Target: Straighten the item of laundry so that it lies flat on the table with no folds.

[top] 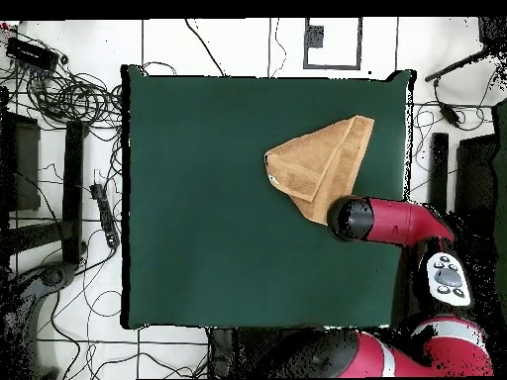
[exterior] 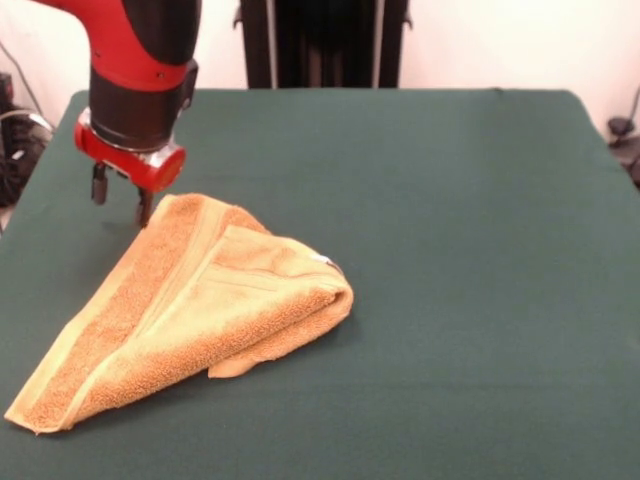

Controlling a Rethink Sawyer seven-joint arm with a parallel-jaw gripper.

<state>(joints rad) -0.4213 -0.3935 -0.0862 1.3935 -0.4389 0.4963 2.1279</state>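
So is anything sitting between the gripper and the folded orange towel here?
Nothing visible. The gripper hangs open right at the far corner of the golden-orange terry towel, with only bare dark green felt table around it.

Towel (top: 322, 163) corner — under arm (top: 391, 220) overhead.

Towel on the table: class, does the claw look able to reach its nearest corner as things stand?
Probably yes. The claw hangs open just above the table, right beside the towel's far corner, and nothing lies between them.
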